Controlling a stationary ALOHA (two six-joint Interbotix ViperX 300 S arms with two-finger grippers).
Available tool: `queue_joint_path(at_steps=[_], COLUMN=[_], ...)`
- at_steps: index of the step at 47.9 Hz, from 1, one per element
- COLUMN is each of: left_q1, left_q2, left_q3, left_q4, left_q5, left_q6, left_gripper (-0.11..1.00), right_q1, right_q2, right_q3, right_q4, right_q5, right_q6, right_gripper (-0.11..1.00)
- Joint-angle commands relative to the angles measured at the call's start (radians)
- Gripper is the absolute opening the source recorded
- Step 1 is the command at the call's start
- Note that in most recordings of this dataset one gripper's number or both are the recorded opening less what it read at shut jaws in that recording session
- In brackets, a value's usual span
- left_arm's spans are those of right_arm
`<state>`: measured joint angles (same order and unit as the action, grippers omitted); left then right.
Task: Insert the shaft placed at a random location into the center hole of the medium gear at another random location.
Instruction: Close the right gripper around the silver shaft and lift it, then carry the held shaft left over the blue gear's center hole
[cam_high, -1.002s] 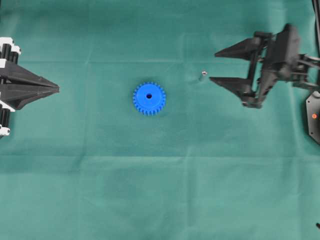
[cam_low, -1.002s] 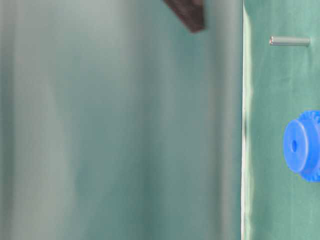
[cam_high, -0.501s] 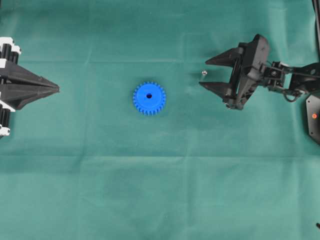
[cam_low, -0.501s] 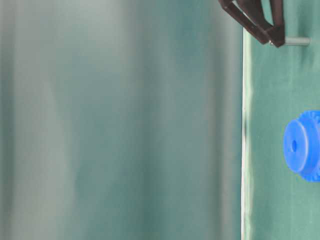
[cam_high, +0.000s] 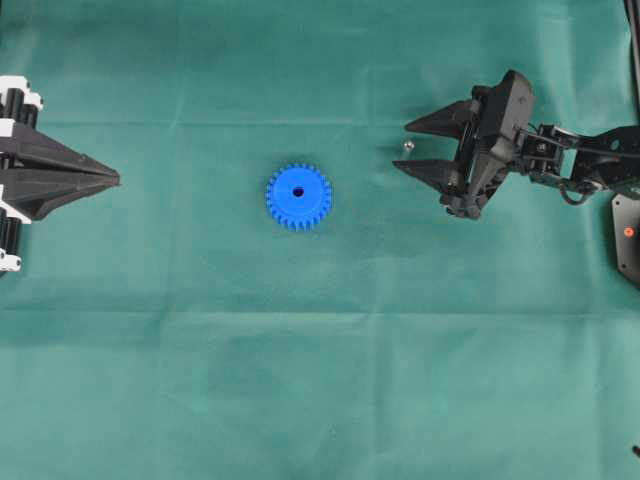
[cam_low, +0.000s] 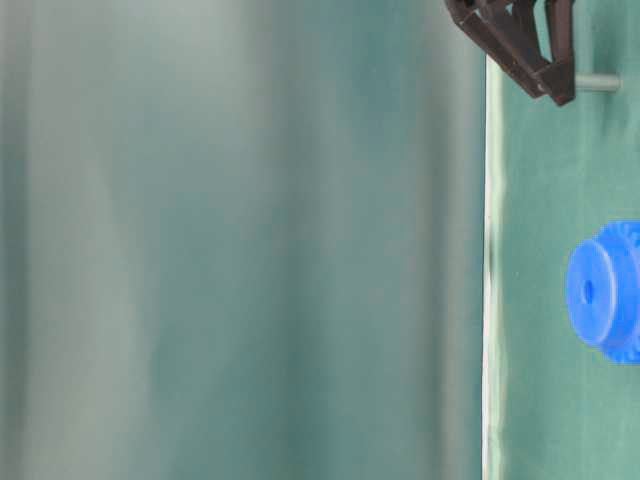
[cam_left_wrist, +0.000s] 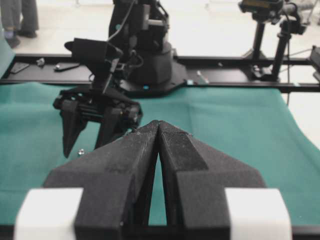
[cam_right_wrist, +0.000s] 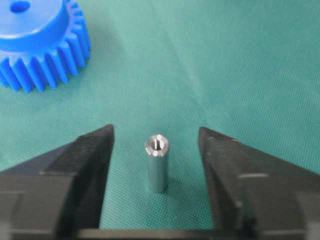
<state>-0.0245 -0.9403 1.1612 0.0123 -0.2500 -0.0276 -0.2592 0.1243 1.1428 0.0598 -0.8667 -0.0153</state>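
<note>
One medium gear (cam_high: 298, 197) lies flat left of centre in the overhead view on the green counter (cam_high: 320, 380), bright blue, many small teeth; its center hole (cam_high: 298, 191) is dark and holds nothing; one shaft (cam_right_wrist: 157, 162), a short silver-grey pin, stands upright to the gear's right, apart from it; at the far left the left gripper (cam_high: 112, 179) has its fingers pressed together on nothing; at upper right the right gripper (cam_high: 403, 146) has its fingers (cam_right_wrist: 82, 165) spread either side of the shaft, with gaps on both sides.
</note>
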Motion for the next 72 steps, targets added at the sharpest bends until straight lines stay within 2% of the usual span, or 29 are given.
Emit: queue_joint_path(at_steps=[1,7,10,21,28,33,39,47,62,72], left_q1=[-0.002,-0.002,-0.002,0.0,0.0,0.0,0.0,0.0,0.0,0.002], left_q2=[0.008,0.008,0.008,0.008,0.008,0.008,0.008,0.008,0.008,0.009], left_q3=[-0.015,-0.015,-0.015,-0.015,-0.015,-0.015,-0.015,-0.015,-0.015,-0.015], left_q4=[0.003,0.003,0.003,0.003,0.002,0.003,0.002,0.002,0.003,0.002], left_q5=[0.0,0.0,0.0,0.0,0.002,0.006,0.006,0.006,0.006,0.006], left_q6=[-0.002,-0.002,-0.002,-0.002,-0.002,-0.002,-0.002,-0.005,-0.005,-0.005], left_gripper=[0.03,0.03,0.03,0.03,0.03,0.03,0.03,0.03,0.03,0.03], right_q1=[-0.005,-0.005,-0.005,-0.005,-0.003,-0.003,0.003,0.014,0.049,0.121], right_q2=[-0.014,-0.014,-0.014,-0.018,-0.095,-0.186,-0.287,-0.347,-0.308,-0.23], right_q3=[-0.005,-0.006,-0.008,-0.018,-0.017,-0.032,-0.071,-0.101,-0.146,-0.245], right_q4=[-0.002,-0.002,-0.003,-0.012,-0.012,-0.014,-0.014,-0.014,-0.008,0.009], right_q5=[-0.011,0.026,0.034,0.035,0.069,0.169,0.344,0.446,0.448,0.451], right_q6=[-0.02,-0.025,-0.025,-0.025,-0.025,-0.021,-0.023,-0.025,-0.012,0.0], right_gripper=[0.55,0.23,0.14,0.14,0.14,0.14,0.14,0.14,0.14,0.14])
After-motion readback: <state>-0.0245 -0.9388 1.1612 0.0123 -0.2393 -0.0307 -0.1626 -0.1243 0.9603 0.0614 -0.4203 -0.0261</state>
